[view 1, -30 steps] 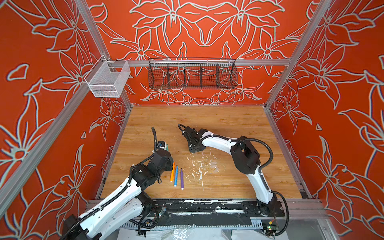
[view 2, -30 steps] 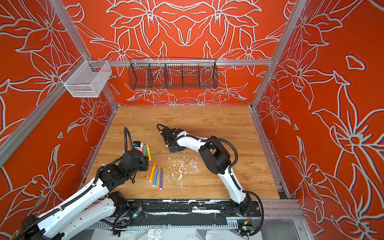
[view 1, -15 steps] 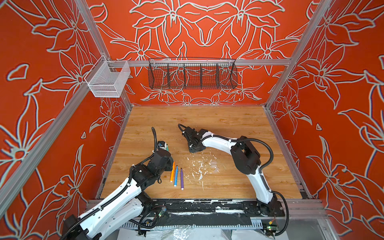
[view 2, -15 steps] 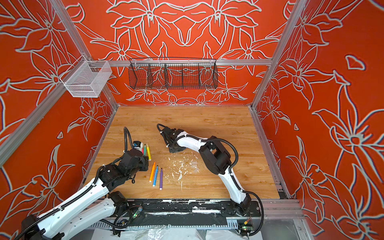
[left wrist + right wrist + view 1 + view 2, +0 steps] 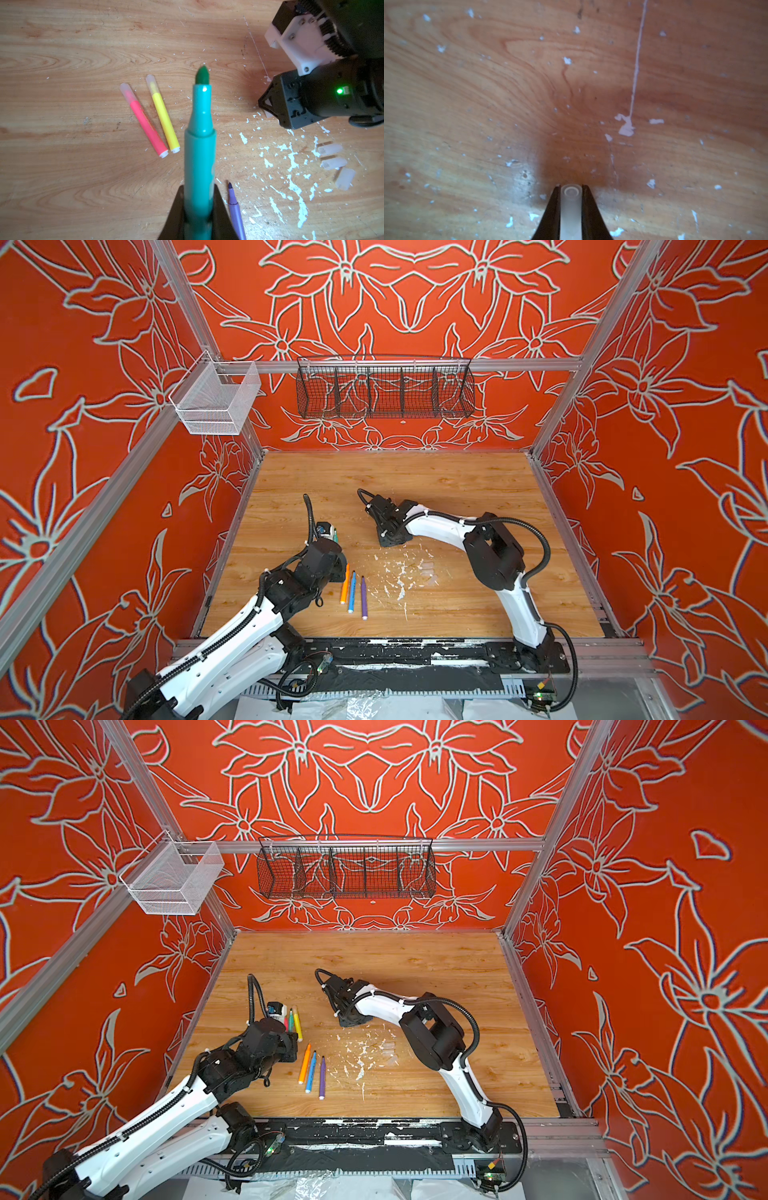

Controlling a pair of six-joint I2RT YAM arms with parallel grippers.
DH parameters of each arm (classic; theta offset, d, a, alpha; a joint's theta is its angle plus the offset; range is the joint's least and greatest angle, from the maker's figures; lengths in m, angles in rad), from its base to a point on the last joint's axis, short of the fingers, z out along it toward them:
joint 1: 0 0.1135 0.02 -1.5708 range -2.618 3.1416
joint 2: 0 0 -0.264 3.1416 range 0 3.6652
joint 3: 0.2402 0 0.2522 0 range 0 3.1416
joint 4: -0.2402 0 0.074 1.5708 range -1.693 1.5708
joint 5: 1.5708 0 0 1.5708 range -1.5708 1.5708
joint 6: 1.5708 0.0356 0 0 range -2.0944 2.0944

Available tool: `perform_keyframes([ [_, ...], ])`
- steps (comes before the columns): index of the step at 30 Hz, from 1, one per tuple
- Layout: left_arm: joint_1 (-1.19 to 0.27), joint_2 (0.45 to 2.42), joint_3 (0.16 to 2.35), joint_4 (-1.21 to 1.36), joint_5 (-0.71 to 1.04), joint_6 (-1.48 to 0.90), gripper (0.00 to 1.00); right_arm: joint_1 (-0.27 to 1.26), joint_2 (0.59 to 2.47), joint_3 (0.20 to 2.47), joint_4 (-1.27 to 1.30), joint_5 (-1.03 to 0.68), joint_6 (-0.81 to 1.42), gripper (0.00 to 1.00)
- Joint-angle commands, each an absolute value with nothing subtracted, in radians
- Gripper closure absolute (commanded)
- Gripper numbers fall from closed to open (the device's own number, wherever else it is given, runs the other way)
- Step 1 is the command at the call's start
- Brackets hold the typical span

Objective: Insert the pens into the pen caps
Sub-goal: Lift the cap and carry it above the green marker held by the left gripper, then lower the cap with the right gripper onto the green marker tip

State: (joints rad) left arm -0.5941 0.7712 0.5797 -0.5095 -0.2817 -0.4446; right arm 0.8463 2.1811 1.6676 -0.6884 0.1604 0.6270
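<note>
Our right gripper [image 5: 570, 188] has just pinched shut on a clear pen cap [image 5: 570, 207], low over the wooden table [image 5: 488, 83], while our left gripper [image 5: 199, 187] is clamped tight on the green pen [image 5: 200, 145], bare tip forward. Both halves are now in hand, so we judge mating comes next. The pink pen [image 5: 147, 124] and yellow pen [image 5: 165, 120] already wear caps (three spare caps [image 5: 332, 161] wait); the orange pen [image 5: 304, 1064], blue pen [image 5: 311, 1072] and purple pen [image 5: 322, 1078] lie uncapped.
</note>
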Motion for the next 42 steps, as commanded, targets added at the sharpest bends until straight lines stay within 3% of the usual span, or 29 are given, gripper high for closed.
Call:
perform_keyframes([
  [1, -0.591, 0.781, 0.586, -0.421, -0.121, -0.387, 1.0, 0.851, 2.061, 1.6, -0.677, 0.201, 0.671, 0.87],
  [9, -0.691, 0.788, 0.679, -0.39, -0.003, -0.374, 1.0, 0.851, 1.666, 1.329, -0.514, 0.282, 0.745, 0.88],
  [21, -0.981, 1.055, 0.848, -0.229, -0.113, -0.343, 1.0, 0.854, 1.124, 1.001, -0.209, 0.249, 0.802, 0.89],
  [30, -1.022, 1.175, 0.913, -0.166, -0.117, -0.379, 1.0, 0.856, 0.943, 0.801, 0.065, 0.203, 0.853, 0.89],
  [42, -1.019, 1.184, 0.897, -0.131, -0.09, -0.402, 1.0, 0.856, 0.914, 0.671, 0.323, 0.117, 0.908, 0.89],
])
